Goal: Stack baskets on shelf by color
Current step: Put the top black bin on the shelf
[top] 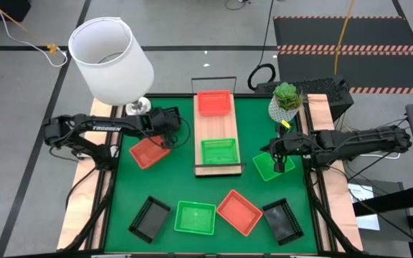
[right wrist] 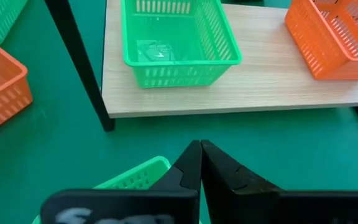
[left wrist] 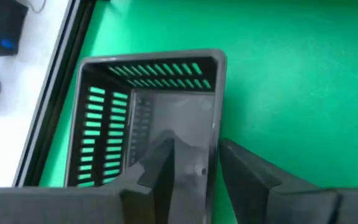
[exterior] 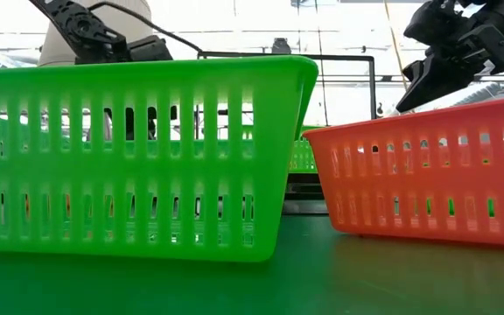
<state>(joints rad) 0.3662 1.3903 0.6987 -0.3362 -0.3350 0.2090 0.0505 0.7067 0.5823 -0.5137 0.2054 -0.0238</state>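
Baskets sit closest to you in a row across the front of the green mat (top: 171,183): a black basket (top: 149,218), a front green basket (top: 195,217), a front orange-red basket (top: 239,212) and a second black basket (top: 282,221). A bit farther back, your left gripper (top: 162,137) hangs over the edge of a third black basket, just left of the shelf. Its fingers (left wrist: 241,171) stand partly apart, one on each side of a basket wall, and they do not squeeze it. In that arm's own camera the basket is plainly black. On the other side, your right gripper (right wrist: 199,146) hangs over the side green basket (top: 267,166), just right of the shelf. Its jaws are pressed tight together and hold nothing. Between both arms lies the shelf (top: 208,129), with a shelf green basket (top: 219,152) on its near end and a shelf orange-red basket (top: 214,102) on its far end. Behind that stand a white lamp (top: 111,57) and a little plant (top: 287,97).
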